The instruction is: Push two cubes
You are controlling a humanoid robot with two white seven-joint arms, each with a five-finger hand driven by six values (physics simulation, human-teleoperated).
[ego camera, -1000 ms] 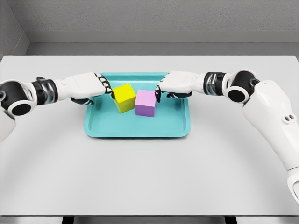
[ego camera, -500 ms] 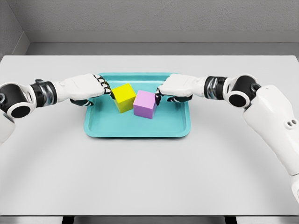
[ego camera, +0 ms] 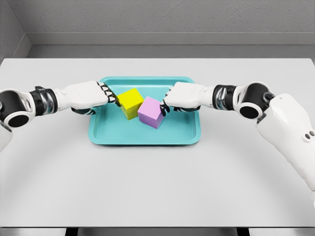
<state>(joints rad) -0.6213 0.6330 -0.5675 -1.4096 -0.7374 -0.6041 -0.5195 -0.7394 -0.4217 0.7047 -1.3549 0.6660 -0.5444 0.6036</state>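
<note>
In teal tray (ego camera: 98, 132): yellow cube (ego camera: 130, 103) touching purple cube (ego camera: 151, 112) | left hand (ego camera: 91, 94), right hand (ego camera: 183, 96) curled, holding nothing | fingertip contact unclear

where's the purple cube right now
In the head view the purple cube sits near the middle of the teal tray, touching the yellow cube on its left, with the right hand curled against its right side.

Tray (ego camera: 108, 135): teal, lies on the grey worktop (ego camera: 157, 187).
Yellow cube (ego camera: 130, 102): in the tray, touching the purple cube (ego camera: 150, 112) at its right.
Left hand (ego camera: 101, 93): fingers curled, knuckles against the left side of the yellow cube.
Right hand (ego camera: 178, 97): fingers curled, fingertips at the right side of the purple cube.
</note>
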